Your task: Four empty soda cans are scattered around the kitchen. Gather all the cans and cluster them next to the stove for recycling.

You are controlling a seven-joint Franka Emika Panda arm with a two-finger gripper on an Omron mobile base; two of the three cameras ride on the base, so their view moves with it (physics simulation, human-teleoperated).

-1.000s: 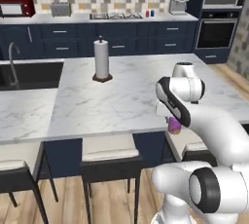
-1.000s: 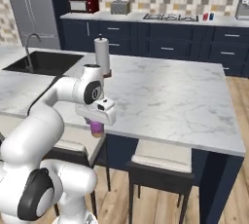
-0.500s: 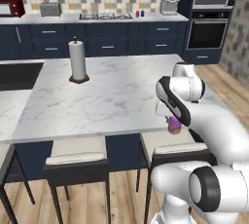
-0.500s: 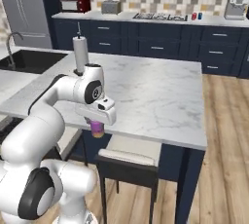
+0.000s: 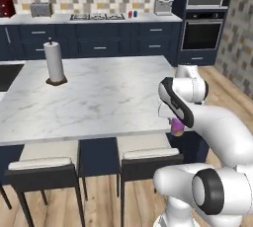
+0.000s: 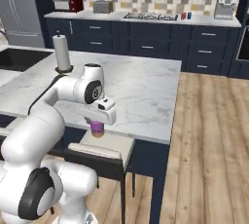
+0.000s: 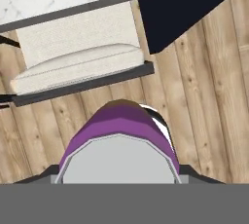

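My gripper (image 6: 98, 123) is shut on a purple soda can (image 6: 98, 129), held just off the near edge of the marble island, above the floor behind a stool. From the other side the can (image 5: 177, 127) peeks out under the white hand. The hand view looks down over the can (image 7: 121, 133), its silvery top nearest; the fingertips show at either side of it. The stove (image 5: 96, 17) (image 6: 150, 16) lies on the far back counter. A red can (image 5: 130, 14) (image 6: 183, 16) stands just right of it, with a small bluish cylinder (image 6: 189, 15) beside that.
The marble island (image 5: 99, 97) (image 6: 141, 91) carries a paper-towel roll (image 5: 54, 63) (image 6: 62, 52). Cushioned stools (image 5: 143, 158) (image 7: 78, 57) sit under its near edge. A wall oven (image 5: 205, 23) stands at the right. Wooden floor (image 6: 209, 135) runs between island and back counter.
The whole picture has slid left, so the base has driven rightward along the island. The purple can stays in the gripper and the arm keeps its pose.
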